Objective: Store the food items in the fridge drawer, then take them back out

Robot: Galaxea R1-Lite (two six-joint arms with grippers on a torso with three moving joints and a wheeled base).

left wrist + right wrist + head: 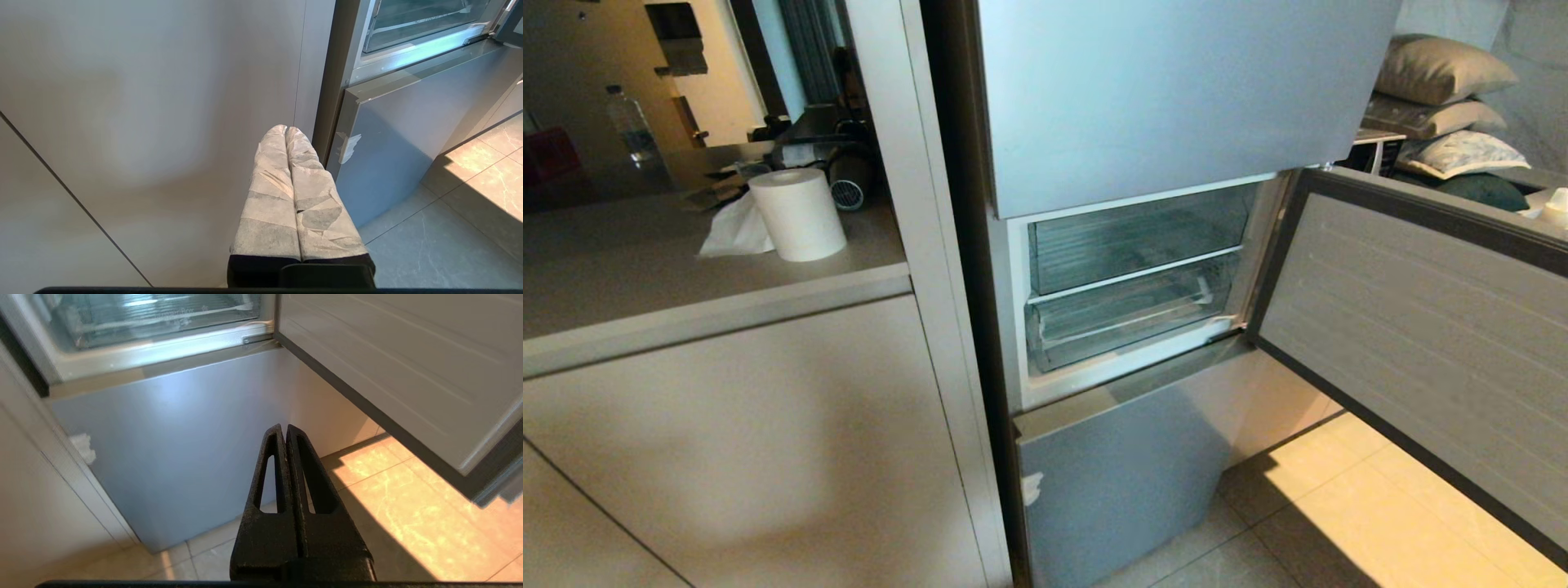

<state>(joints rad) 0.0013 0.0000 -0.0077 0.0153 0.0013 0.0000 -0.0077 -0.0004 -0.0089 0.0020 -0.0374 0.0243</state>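
Both claws pinched shut and empty, my right claw (284, 430) nearer the fridge drawer (1127, 322), which lies up at 11 o'clock, long axis crosswise.

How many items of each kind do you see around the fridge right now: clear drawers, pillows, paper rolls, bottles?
Clear drawers in the open compartment: 2, upper and lower
Pillows, stacked beyond the open door: 3
Paper towel rolls on the counter: 1
Water bottles: 1
Total: 7
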